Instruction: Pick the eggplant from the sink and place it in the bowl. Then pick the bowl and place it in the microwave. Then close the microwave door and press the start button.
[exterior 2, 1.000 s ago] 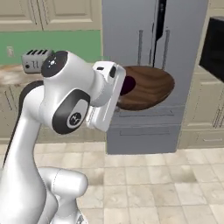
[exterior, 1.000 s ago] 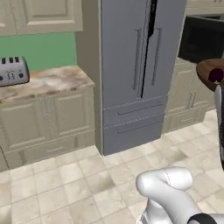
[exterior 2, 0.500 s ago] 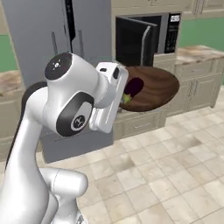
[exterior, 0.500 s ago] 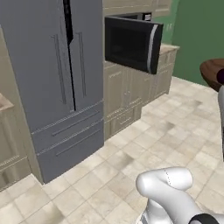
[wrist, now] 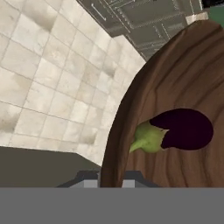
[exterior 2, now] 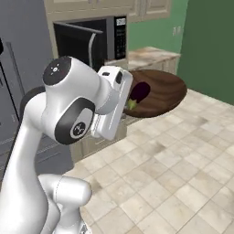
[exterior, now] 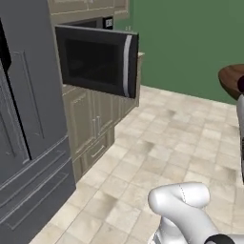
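Our base has swung from the refrigerator (exterior: 28, 143) to the open microwave (exterior 2: 98, 41), and our gripper (wrist: 111, 177), pinched on the bowl (exterior 2: 160, 93) rim with the eggplant (wrist: 183, 130) inside, can load it next

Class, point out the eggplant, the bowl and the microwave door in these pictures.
eggplant (wrist: 186, 130), hand view, on its dark purple body.
bowl (exterior 2: 167, 93), right base view, on its bare inner surface.
microwave door (exterior: 93, 59), left base view, on the dark glass.

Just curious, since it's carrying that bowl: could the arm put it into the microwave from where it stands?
Probably not yet. The microwave door stands open, so the way in looks free, but the bowl in the gripper hangs well short of it, over open floor.
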### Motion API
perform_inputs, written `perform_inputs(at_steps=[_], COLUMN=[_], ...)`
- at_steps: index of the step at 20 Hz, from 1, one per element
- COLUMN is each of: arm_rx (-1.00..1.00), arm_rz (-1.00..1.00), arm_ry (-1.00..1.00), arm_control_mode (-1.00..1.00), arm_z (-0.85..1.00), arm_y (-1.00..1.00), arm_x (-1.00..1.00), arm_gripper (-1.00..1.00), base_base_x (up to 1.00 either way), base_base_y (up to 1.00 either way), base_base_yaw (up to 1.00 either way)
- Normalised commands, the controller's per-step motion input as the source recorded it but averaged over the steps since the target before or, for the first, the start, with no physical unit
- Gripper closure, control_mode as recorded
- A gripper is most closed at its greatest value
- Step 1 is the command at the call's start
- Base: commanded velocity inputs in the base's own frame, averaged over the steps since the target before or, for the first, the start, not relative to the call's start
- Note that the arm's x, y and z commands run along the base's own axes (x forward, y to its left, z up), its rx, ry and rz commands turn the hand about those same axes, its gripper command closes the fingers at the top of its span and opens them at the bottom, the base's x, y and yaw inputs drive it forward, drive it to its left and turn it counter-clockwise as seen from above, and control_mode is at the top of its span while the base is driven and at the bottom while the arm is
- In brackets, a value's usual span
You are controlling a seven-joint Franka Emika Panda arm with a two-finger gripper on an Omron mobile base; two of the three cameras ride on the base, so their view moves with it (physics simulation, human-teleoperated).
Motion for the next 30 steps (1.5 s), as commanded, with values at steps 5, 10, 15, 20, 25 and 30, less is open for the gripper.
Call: perform_inputs(at_steps=[5, 10, 15, 20, 25, 30], arm_rx=[0.00, 0.00, 0.00, 0.00, 0.00, 0.00], arm_rz=[0.00, 0.00, 0.00, 0.00, 0.00, 0.00], arm_ry=[0.00, 0.00, 0.00, 0.00, 0.00, 0.00], arm_control_mode=[1.00, 1.00, 1.00, 1.00, 1.00, 1.00], arm_z=[0.00, 0.00, 0.00, 0.00, 0.00, 0.00], arm_y=[0.00, 0.00, 0.00, 0.00, 0.00, 0.00], arm_x=[0.00, 0.00, 0.00, 0.00, 0.00, 0.00], arm_gripper=[1.00, 1.00, 1.00, 1.00, 1.00, 1.00], base_base_x=[1.00, 1.00, 0.57, 0.95, 1.00, 0.96], base_base_y=[-0.29, -0.36, -0.01, 0.00, 0.00, 0.00], base_base_yaw=[-0.49, -0.44, 0.09, 0.26, 0.23, 0.25])
